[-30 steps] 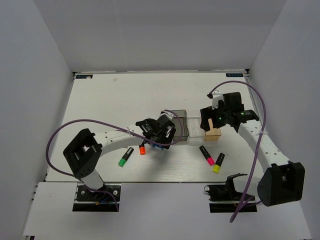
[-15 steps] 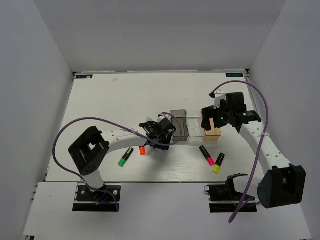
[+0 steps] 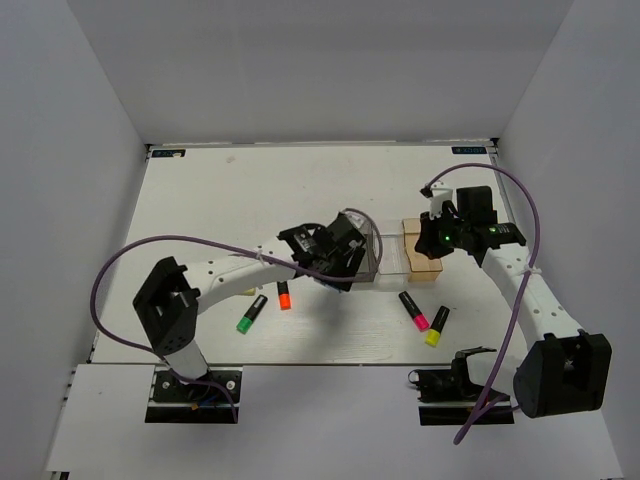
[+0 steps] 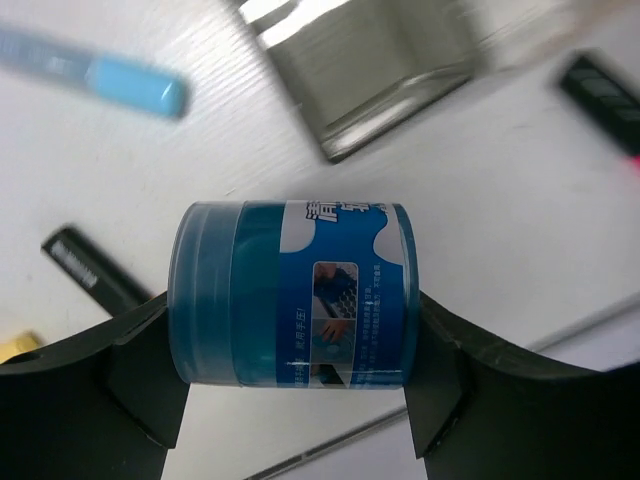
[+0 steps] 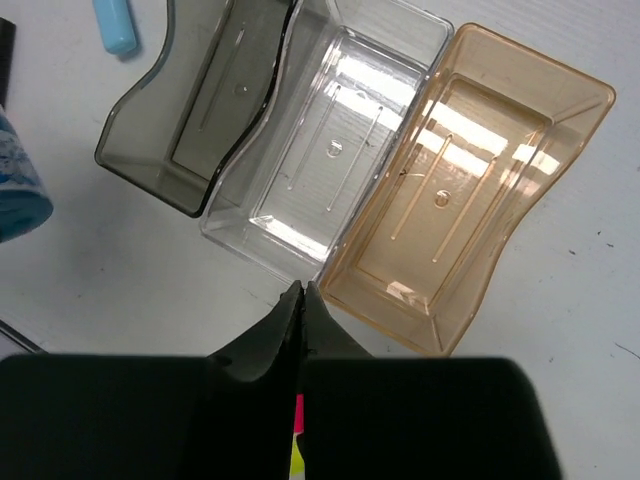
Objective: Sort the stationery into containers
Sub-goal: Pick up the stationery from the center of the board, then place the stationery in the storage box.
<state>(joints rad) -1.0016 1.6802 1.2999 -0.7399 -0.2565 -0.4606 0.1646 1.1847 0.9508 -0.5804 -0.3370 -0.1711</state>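
My left gripper [image 4: 295,335] is shut on the blue jar, which hangs above the table just left of the smoky dark-grey container [image 4: 370,80]. In the overhead view that gripper [image 3: 336,260] covers the jar. My right gripper [image 5: 303,292] is shut on nothing and hovers near the front of the clear container [image 5: 330,150] and the tan-orange container [image 5: 470,190]. All three containers look bare inside. The light-blue stick [image 5: 115,25] lies left of the dark container [image 5: 190,110]. Markers with green [image 3: 246,315], orange [image 3: 284,296], pink [image 3: 414,311] and yellow [image 3: 436,327] caps lie in front.
The containers [image 3: 392,258] sit in a row at mid-table between both arms. White walls enclose the table on three sides. A purple cable loops off each arm. The pink and yellow markers lie below my right gripper [image 3: 437,237].
My left gripper closed on the blue jar, lifted it and moved right toward the dark container. My right gripper snapped shut and drew back slightly from over the tan container.
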